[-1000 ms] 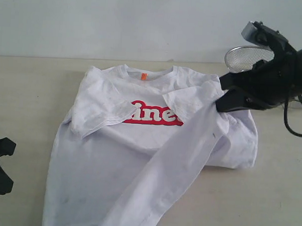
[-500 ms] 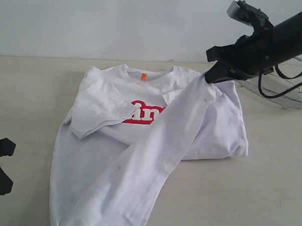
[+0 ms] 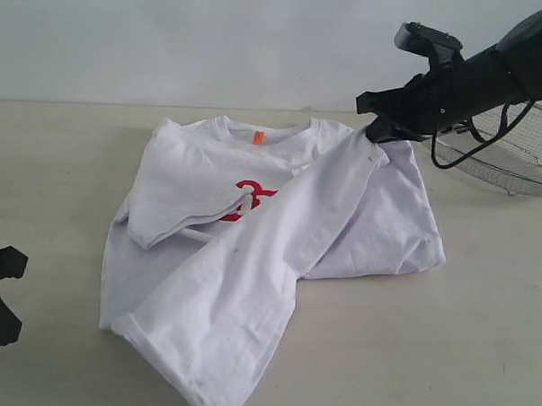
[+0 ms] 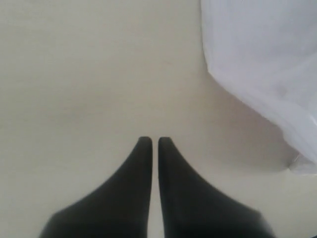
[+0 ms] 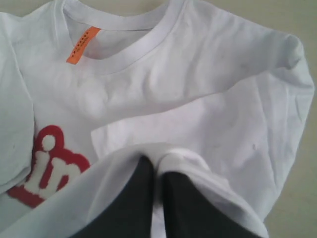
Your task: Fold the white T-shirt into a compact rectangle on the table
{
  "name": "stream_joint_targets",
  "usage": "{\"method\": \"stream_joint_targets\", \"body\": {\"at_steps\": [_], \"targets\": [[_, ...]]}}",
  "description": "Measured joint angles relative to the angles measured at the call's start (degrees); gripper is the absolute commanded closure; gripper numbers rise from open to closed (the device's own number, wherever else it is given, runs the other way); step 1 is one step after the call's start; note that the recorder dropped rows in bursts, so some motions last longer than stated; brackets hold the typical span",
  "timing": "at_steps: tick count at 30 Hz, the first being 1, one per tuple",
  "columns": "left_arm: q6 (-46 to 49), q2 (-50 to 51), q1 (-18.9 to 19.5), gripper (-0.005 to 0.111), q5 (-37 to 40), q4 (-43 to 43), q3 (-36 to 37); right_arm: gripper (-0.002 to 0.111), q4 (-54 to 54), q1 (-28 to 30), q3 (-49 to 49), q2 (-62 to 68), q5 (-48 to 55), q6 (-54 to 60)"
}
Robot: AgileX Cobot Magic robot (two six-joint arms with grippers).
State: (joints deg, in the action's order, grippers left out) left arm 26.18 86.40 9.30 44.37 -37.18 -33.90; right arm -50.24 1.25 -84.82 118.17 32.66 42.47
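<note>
Right claw [image 3: 378, 138] is clenched on a raised edge of the white T-shirt [image 3: 249, 283] near the collar, and my wrist view shows cloth draped over both fingers [image 5: 138, 198]. My left claw [image 4: 154, 142] is pinched shut on nothing, over bare table [image 3: 444, 354] beside the shirt. The shirt lies mid-table, one side drawn diagonally across the red lettering [image 3: 245, 186], with the wire basket [image 3: 511, 164] behind
</note>
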Motion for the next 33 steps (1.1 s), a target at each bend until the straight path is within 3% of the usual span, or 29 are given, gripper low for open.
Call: {"method": "stream_joint_targets", "body": {"at_steps": [25, 27, 33], "targets": [[0.0, 0.0, 0.0, 0.102, -0.5, 0.78, 0.0, 0.106, 0.0, 0.0, -0.16, 3.57, -5.75, -0.5], [0.0, 0.0, 0.0, 0.102, -0.5, 0.88, 0.0, 0.096, 0.0, 0.0, -0.16, 3.57, -5.75, -0.38], [0.0, 0.0, 0.0, 0.102, -0.93, 1.66, 0.0, 0.048, 0.0, 0.0, -0.16, 3.57, -5.75, 0.02]]}}
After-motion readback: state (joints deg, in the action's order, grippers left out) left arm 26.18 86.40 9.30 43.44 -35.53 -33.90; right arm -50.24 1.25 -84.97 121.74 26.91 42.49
